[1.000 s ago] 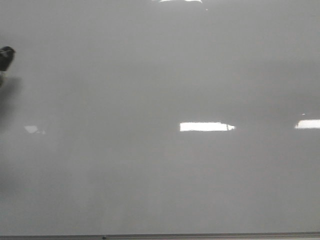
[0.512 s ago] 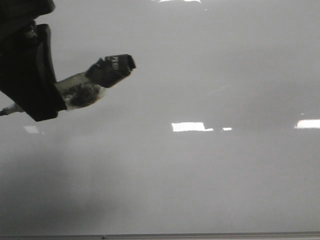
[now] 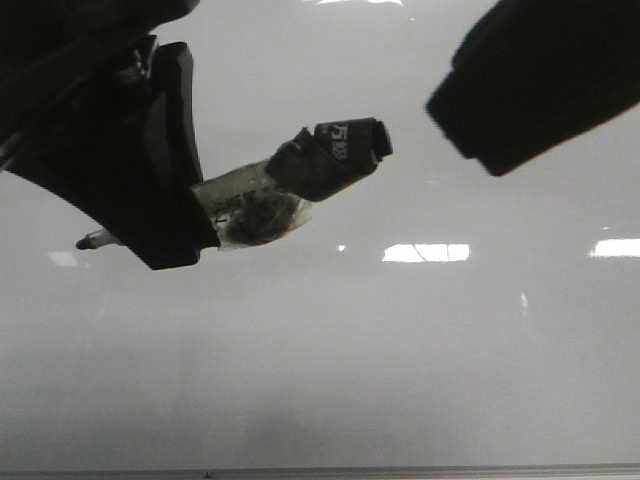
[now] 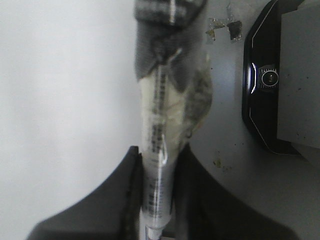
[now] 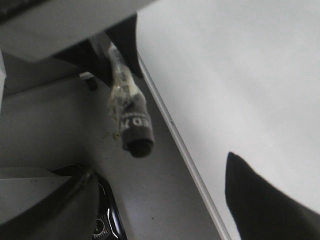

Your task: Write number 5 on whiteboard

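The whiteboard [image 3: 400, 350] fills the front view, glossy pale grey, and no number 5 shows on it. My left gripper [image 3: 185, 235] is shut on a clear-bodied marker [image 3: 250, 200] with its black cap [image 3: 335, 155] on, pointing right above the board. In the left wrist view the marker [image 4: 157, 165] sits between the jaws of the left gripper [image 4: 157, 200], with the whiteboard [image 4: 60, 100] beside it. My right gripper [image 3: 540, 85] hangs dark at the top right. In the right wrist view the right gripper [image 5: 155, 210] is open and empty, some way from the capped marker [image 5: 131, 120].
Bright light reflections [image 3: 425, 253] lie on the board. Its thin frame edge [image 3: 400, 470] runs along the bottom of the front view and shows in the right wrist view [image 5: 185, 155]. A black camera unit [image 4: 265, 80] sits on the grey surface beside the board.
My left gripper has moved right into view with the marker. My right gripper has come into the front view at the top right.
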`<move>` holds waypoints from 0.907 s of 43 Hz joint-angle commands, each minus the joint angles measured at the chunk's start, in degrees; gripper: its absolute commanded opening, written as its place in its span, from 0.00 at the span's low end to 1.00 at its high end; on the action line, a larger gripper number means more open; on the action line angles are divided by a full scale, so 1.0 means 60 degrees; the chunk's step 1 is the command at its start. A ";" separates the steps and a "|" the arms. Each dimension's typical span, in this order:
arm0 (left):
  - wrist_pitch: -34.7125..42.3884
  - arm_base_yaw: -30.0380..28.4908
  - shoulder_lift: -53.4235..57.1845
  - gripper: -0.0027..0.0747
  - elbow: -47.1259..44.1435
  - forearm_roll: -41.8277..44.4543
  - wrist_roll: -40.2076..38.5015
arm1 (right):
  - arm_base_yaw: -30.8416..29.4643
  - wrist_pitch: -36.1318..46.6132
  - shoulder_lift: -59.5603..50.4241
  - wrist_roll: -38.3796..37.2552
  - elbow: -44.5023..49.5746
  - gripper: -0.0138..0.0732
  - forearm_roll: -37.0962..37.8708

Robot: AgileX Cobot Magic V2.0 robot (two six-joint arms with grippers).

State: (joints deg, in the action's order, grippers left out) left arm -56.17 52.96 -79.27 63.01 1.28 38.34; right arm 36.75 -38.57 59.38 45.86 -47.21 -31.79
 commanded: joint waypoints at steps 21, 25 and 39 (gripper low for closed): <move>0.1151 0.0075 0.0320 0.01 0.0311 -0.0693 0.0025 | 0.0686 0.0646 0.1547 0.0151 -0.1065 0.66 -0.0542; 0.1171 0.0075 0.0320 0.01 0.0311 -0.0734 0.0025 | 0.0686 0.0655 0.1547 0.0151 -0.1065 0.49 -0.0570; 0.1188 0.0075 0.0320 0.07 0.0311 -0.0734 -0.0095 | 0.0686 0.0481 0.1547 0.0175 -0.1065 0.08 -0.0537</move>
State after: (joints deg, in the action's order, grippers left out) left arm -51.55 52.96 -79.27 63.01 -2.07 39.19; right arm 40.74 -37.71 69.82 46.24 -51.74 -33.64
